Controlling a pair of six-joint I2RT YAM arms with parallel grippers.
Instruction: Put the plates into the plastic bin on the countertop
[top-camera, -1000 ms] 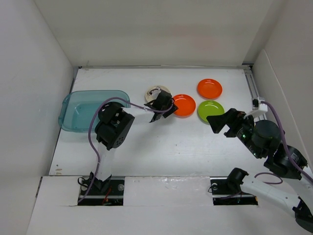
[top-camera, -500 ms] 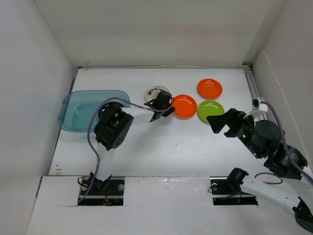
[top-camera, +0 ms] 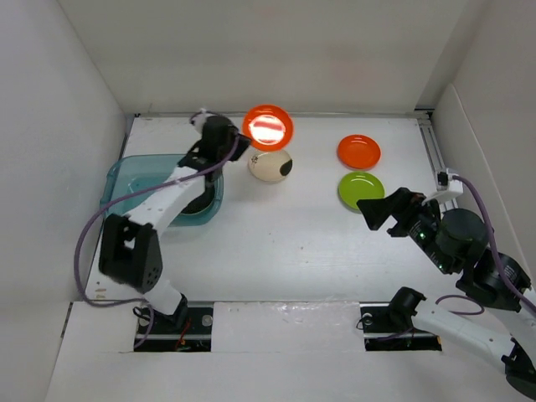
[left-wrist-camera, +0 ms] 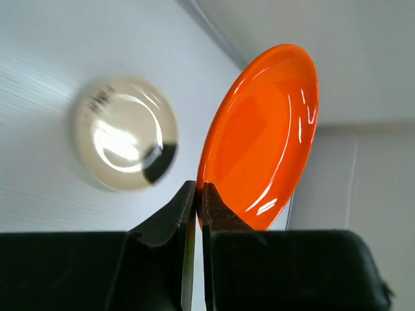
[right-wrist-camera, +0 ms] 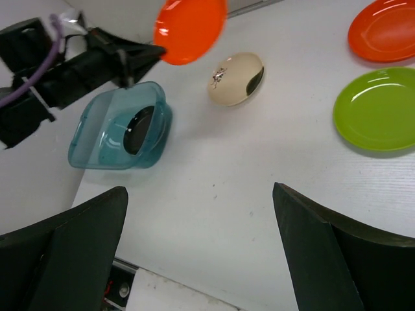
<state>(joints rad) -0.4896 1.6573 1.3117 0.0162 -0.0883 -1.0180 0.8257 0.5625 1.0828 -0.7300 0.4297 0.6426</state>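
Left claw [left-wrist-camera: 198,191] pinches an orange plate [left-wrist-camera: 259,136] aloft beside the cream plate [left-wrist-camera: 123,133]; right claw [right-wrist-camera: 199,191] gapes wide.

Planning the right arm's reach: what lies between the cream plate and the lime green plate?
Only bare countertop from cream plate to lime green plate, seen in the top external view.
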